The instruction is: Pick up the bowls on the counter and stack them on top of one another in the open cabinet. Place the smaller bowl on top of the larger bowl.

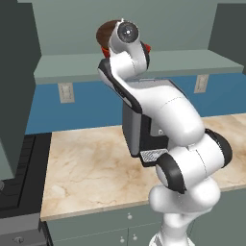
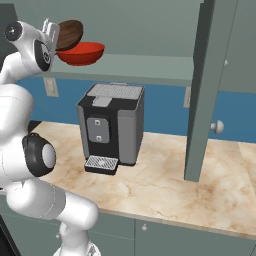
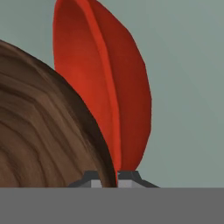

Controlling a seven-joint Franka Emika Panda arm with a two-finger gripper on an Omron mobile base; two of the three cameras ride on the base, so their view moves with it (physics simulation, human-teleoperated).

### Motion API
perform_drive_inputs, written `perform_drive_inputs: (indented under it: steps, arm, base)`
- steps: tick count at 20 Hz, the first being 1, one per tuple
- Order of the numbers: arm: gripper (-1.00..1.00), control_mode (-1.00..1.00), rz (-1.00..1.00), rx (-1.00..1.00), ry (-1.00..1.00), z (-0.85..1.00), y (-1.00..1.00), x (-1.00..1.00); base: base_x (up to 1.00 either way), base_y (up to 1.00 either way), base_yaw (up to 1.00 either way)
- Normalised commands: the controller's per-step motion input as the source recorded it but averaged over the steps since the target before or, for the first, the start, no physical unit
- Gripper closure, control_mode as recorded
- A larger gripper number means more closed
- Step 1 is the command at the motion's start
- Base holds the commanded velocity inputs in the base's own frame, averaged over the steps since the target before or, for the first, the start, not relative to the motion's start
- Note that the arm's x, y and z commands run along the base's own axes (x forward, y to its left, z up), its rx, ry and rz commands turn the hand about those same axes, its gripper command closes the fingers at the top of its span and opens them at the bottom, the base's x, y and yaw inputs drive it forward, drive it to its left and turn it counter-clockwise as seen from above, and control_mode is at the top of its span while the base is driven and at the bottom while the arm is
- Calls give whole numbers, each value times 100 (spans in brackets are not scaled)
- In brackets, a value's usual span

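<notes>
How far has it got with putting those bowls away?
Nearly there, it seems. The red bowl already sits on the cabinet shelf. The gripper holds the brown bowl by its rim, tilted over the red one. Left to do: lower it into the red bowl and let go. No bowl is on the counter, which holds a coffee machine.

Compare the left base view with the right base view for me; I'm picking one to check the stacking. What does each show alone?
Left base view alone: a dark stove edge. Right base view alone: the red bowl sitting whole on the cabinet shelf, the brown bowl tilted above it, and a cabinet door. Both show the coffee machine on the counter.
</notes>
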Motion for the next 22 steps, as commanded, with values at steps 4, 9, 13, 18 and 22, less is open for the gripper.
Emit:
perform_drive_inputs:
  steps: [4,9,13,18,22]
  arm:
    - [100,-100,-3,4,0,-25,0,14]
    - [100,-100,-6,5,2,-21,0,11]
    - [100,-100,-8,6,10,-39,-6,-3]
    - [100,-100,-6,4,7,-45,-11,-21]
    - [100,-100,-7,8,2,-20,-9,-2]
  base:
    - [0,0,0]
    - [0,0,0]
    - [0,0,0]
    - [0,0,0]
    - [0,0,0]
